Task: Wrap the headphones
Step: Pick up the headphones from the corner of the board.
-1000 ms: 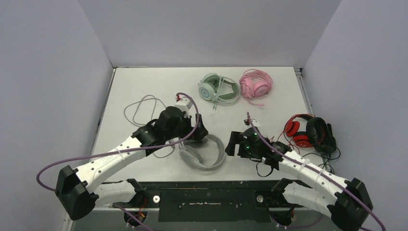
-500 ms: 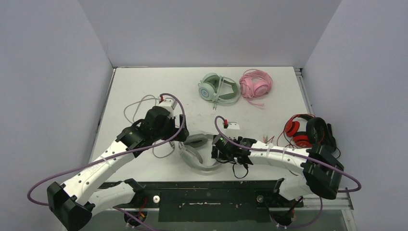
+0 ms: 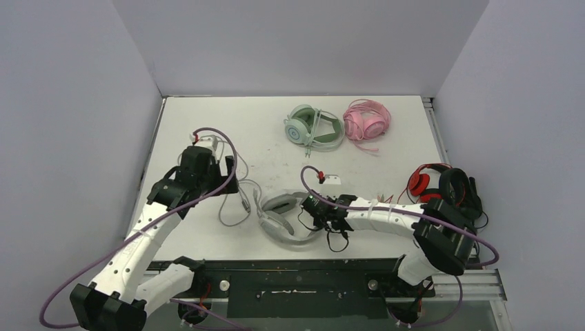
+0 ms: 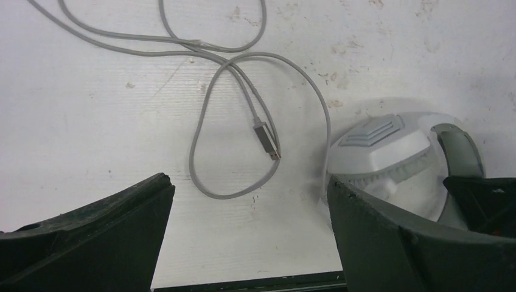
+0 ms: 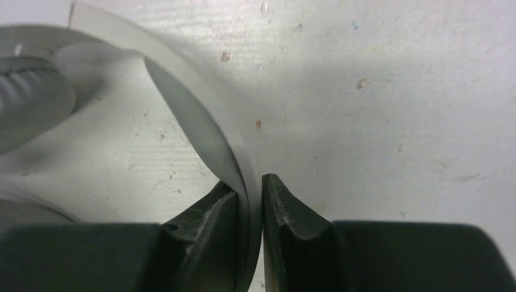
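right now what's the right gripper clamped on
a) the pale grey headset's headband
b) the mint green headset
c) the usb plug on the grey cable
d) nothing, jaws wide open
a: the right wrist view shows the right gripper with its fingers pressed on either side of the thin curved headband of the pale grey headset, while the USB plug lies loose under the open left gripper.

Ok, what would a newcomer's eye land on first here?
The right end effector pinches the headband of the grey-white headset, front and centre. The left end effector hangs open over the loose grey cable beside it. A mint headset and a pink headset lie together at the far side.
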Robot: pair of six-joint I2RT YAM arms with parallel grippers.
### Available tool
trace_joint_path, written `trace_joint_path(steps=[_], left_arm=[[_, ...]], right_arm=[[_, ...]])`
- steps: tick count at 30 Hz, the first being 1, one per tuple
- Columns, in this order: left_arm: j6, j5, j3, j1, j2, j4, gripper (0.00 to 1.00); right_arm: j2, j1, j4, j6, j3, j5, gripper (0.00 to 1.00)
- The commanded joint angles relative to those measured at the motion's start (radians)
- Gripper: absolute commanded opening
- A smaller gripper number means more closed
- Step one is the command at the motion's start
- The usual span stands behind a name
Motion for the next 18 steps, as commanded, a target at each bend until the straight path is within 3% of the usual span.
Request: trace_joint_path(steps=[1, 4, 10, 18], left_arm=[[0.057, 0.127, 0.035, 0.106, -0.029, 0.037, 0.95], [0.033, 0.231, 0.001, 0.146, -0.026, 0.098, 0.96], [-0.007, 0.396, -0.162, 0.151, -0.101, 0.311, 0.95], [-0.112, 0.494, -0.453, 0.148, -0.259, 0.844, 0.89]], right_arm=[[-0.147, -0.054, -0.034, -0.065, 0.073, 0.068, 0.10], [-0.249, -0.158, -0.030, -0.162, 0.089, -0.041, 0.02], [-0.372, -0.301, -0.145, -0.332, 0.212, -0.197, 0.03], [-0.472, -0.417, -0.318, -0.435, 0.400, -0.261, 0.04]])
